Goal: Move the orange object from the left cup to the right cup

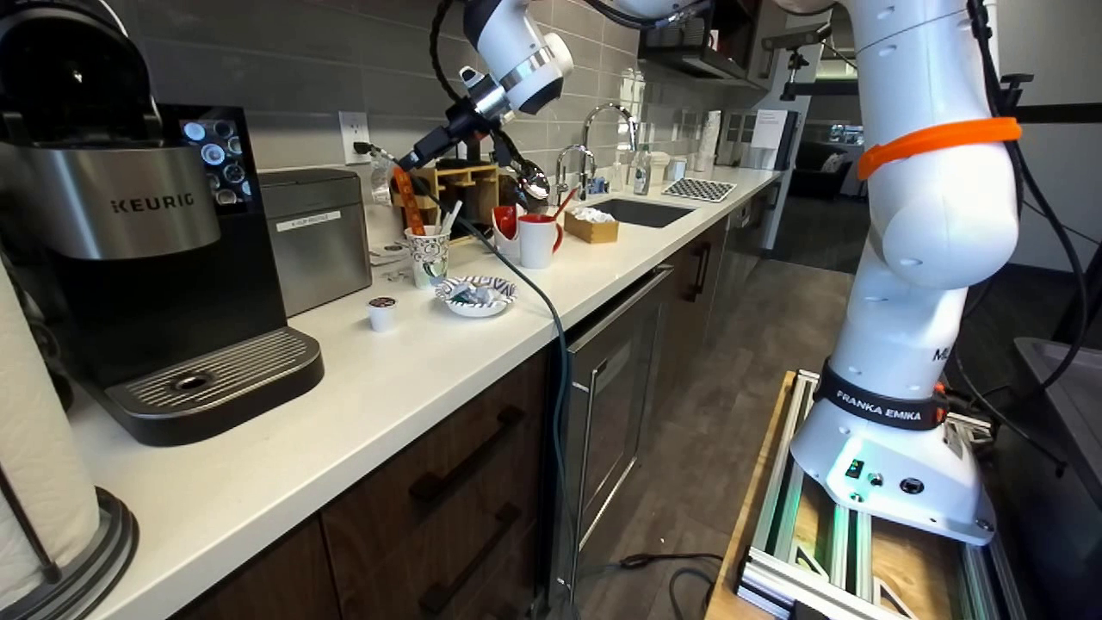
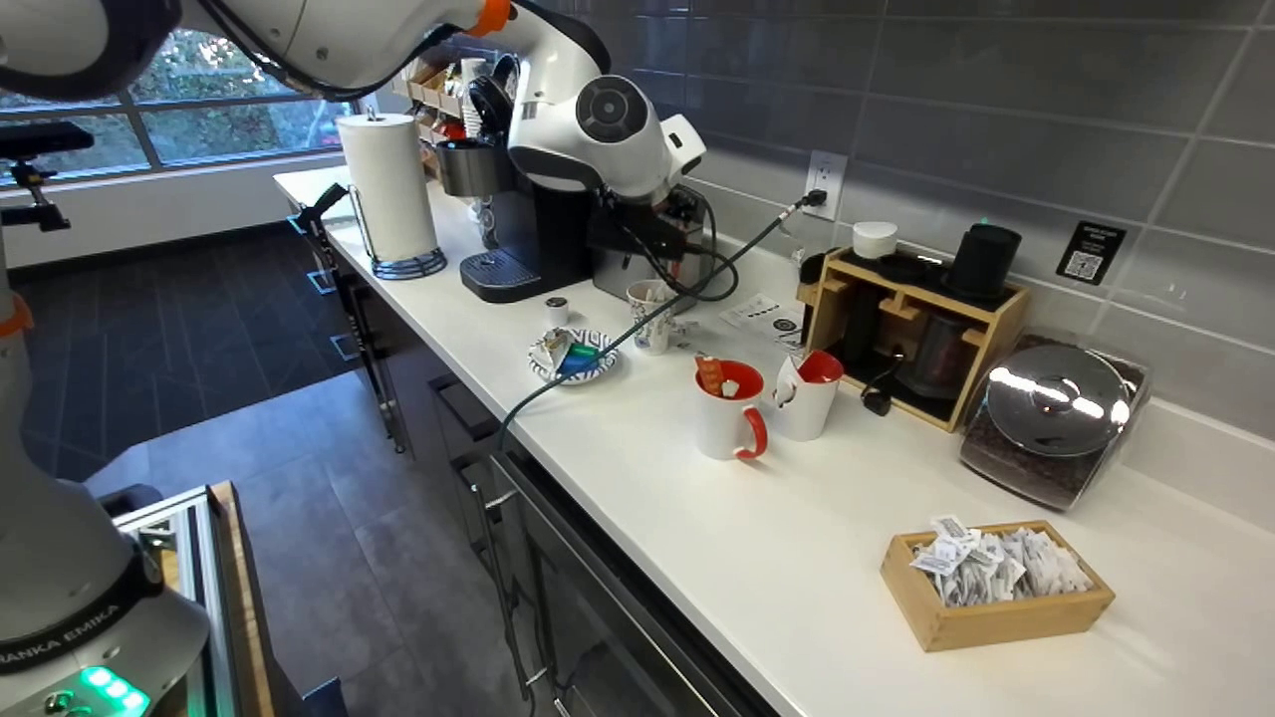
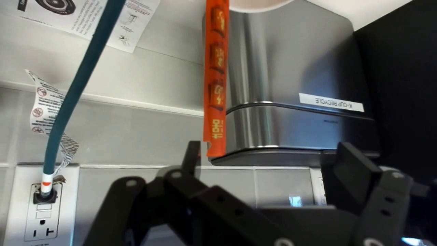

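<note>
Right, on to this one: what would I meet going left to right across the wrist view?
White rectangular wall outlet plate, long thin bright orange printed stick, white K-CUP RECYCLE label on the silver metal bin, black coffee machine.

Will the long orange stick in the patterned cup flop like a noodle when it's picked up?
Probably not: the orange stick leans up out of the patterned cup without drooping. It's likely light, being so thin. It may crumple if squeezed, since it looks like a printed wrapper.
</note>
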Motion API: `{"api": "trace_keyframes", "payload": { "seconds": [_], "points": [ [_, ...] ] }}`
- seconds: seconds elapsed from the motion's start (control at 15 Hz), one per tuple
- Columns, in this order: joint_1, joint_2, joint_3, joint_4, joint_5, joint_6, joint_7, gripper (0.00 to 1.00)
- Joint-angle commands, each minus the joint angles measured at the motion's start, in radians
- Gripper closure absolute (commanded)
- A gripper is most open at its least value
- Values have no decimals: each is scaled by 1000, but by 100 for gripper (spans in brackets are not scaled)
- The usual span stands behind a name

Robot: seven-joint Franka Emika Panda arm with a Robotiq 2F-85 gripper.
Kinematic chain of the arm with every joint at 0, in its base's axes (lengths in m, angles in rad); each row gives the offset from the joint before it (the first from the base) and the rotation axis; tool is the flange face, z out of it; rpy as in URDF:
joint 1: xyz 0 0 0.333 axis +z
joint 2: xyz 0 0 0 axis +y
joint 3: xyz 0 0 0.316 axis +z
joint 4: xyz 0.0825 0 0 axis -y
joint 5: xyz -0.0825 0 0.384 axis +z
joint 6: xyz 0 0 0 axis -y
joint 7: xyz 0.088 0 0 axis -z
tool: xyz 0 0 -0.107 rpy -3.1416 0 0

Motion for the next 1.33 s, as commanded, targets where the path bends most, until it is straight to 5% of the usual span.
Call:
{"api": "trace_keyframes", "payload": {
  "seconds": [0.0, 0.2, 0.33, 0.47, 0.93, 1.27],
  "points": [
    [2, 86, 4, 89, 15, 29, -1, 0],
    [-17, 128, 20, 134, -10, 33, 23, 11],
    [-23, 145, 20, 154, -16, 33, 32, 36],
    [-30, 153, 21, 167, -15, 34, 34, 42],
    [-26, 129, -3, 162, 9, 24, 35, 98],
    [-27, 74, 0, 125, 15, 0, 86, 98]
  ]
}}
